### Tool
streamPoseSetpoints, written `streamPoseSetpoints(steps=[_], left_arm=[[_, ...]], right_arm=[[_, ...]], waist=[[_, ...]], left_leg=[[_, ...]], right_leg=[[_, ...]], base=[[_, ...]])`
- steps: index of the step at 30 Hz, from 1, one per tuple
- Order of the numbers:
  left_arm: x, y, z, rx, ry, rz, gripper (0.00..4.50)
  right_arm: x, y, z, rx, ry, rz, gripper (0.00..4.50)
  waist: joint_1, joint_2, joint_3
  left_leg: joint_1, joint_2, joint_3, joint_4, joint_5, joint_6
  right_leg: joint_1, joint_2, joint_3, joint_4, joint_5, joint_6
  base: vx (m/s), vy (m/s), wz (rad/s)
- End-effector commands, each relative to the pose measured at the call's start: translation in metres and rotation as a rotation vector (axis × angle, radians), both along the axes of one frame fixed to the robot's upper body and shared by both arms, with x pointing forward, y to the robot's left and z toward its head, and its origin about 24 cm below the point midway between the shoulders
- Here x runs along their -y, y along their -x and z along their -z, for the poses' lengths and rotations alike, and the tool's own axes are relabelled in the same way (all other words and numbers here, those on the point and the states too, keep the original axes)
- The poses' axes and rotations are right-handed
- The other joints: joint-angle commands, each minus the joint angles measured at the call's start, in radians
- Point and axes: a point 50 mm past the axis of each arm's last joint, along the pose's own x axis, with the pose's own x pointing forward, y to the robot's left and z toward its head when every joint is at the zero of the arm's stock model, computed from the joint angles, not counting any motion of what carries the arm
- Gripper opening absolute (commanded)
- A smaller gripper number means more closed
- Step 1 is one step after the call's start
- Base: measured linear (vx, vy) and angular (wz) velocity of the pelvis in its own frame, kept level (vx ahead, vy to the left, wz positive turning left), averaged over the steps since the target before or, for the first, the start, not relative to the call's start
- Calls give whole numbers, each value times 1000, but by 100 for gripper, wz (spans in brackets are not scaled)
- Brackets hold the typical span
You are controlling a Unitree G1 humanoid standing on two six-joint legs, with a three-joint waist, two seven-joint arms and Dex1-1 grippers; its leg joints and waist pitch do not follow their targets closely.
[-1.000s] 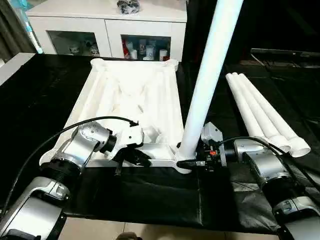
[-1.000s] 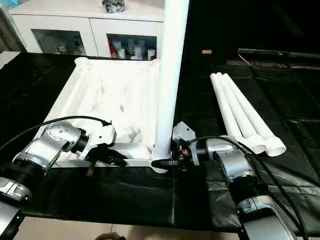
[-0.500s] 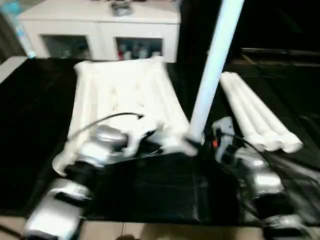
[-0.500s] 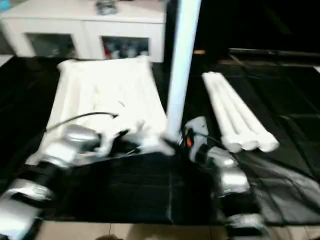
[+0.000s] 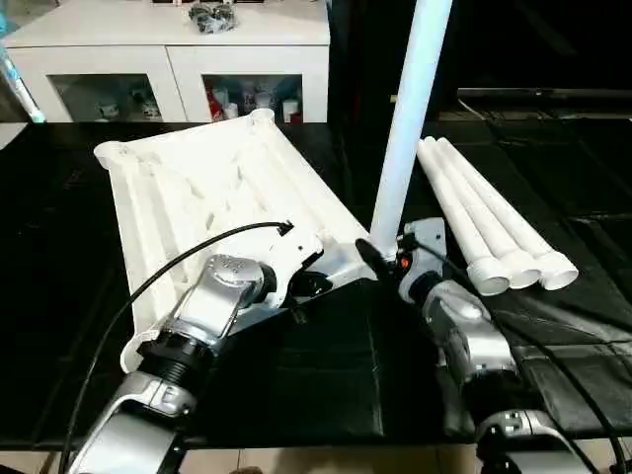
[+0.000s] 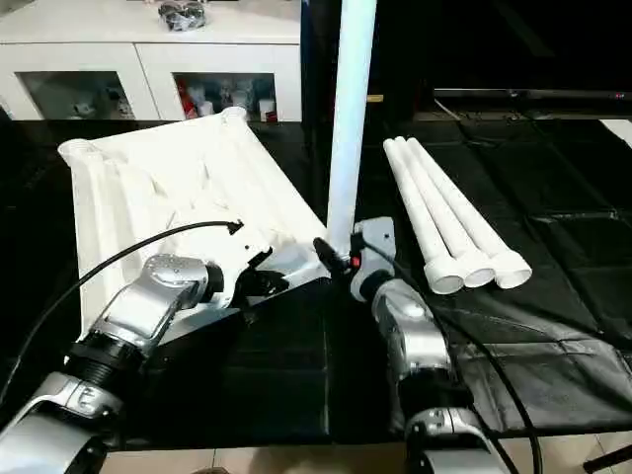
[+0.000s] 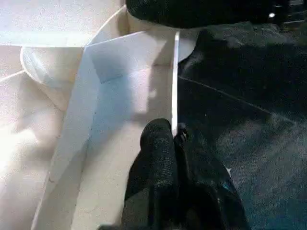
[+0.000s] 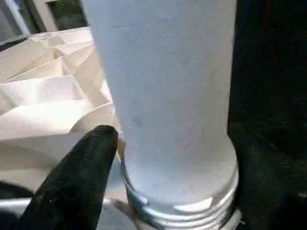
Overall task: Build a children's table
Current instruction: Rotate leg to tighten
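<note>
The children's table top point(image 5: 207, 188) lies upside down and askew on the black cloth, ribs up. One white leg point(image 5: 410, 109) stands upright in its near right corner lobe, and silver threads show at its base point(image 8: 182, 206). My right gripper point(image 5: 380, 252) is open, with a black finger point(image 8: 76, 182) on either side of the leg's base and a pale sliver between that finger and the leg. My left gripper point(image 7: 165, 132) is shut on the thin near rim point(image 7: 175, 86) of the top, left of that corner. Three loose legs point(image 5: 484, 217) lie side by side to the right.
A white glass-door cabinet point(image 5: 168, 59) stands behind the work surface. The black cloth point(image 5: 326, 375) reaches to the front edge near me. A black cable point(image 5: 188, 257) arcs over my left forearm. The loose legs' open ends point(image 5: 518, 267) point toward my right arm.
The table top has turned on the cloth, and its leg corner now sits farther from the front edge. The head view has shifted too. The right fingers have widened around the leg.
</note>
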Motion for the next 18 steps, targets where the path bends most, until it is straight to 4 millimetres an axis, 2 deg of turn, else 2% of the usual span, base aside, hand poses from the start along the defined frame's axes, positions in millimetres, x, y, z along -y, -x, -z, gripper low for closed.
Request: streamPoseSetpoints(steps=[1, 2, 4, 7, 8, 9, 13, 18], left_arm=[[-12, -1, -6, 36, -11, 66, 0], [-17, 0, -6, 37, -21, 91, 0], [-22, 1, -6, 35, -26, 119, 0], [-34, 4, -5, 7, -63, 208, 0], [-34, 4, -5, 7, -63, 208, 0], [-37, 7, -4, -1, -84, 262, 0], [-44, 11, -3, -30, -124, 373, 0], [-47, 13, -4, -54, -156, 459, 0]], right_arm=[[-3, 20, 13, -32, 29, -222, 397], [7, 22, 11, -20, 39, -244, 404], [17, 23, 7, -1, 53, -271, 410], [44, 24, -13, 53, 54, -342, 444], [44, 24, -13, 53, 54, -342, 448], [50, 25, -21, 64, 51, -395, 448], [57, 28, -34, 57, 63, -548, 448], [52, 24, -42, 43, 90, -676, 448]], waist=[[8, -3, -59], [14, -5, -59], [12, -2, -58], [14, -5, -59], [17, -5, -60], [18, -2, -58], [32, -4, -59], [53, -3, -62]], left_leg=[[6, 67, -34, -66, -167, 70], [8, 66, -33, -64, -168, 78], [6, 70, -34, -68, -172, 81], [5, 68, -33, -65, -170, 85], [4, 71, -33, -64, -162, 90], [6, 71, -32, -64, -161, 91], [7, 71, -30, -62, -151, 99], [11, 73, -30, -61, -147, 90]], right_leg=[[52, -115, 69, -89, -222, -159], [54, -112, 70, -91, -227, -141], [52, -112, 70, -88, -222, -143], [55, -112, 68, -90, -237, -148], [54, -111, 69, -87, -229, -145], [52, -110, 69, -88, -230, -146], [49, -109, 67, -86, -232, -146], [45, -110, 65, -85, -231, -159]], base=[[0, 0, 0], [0, 0, 0], [0, 0, 0], [0, 0, 0], [0, 0, 0], [0, 0, 0], [0, 0, 0], [0, 0, 0]])
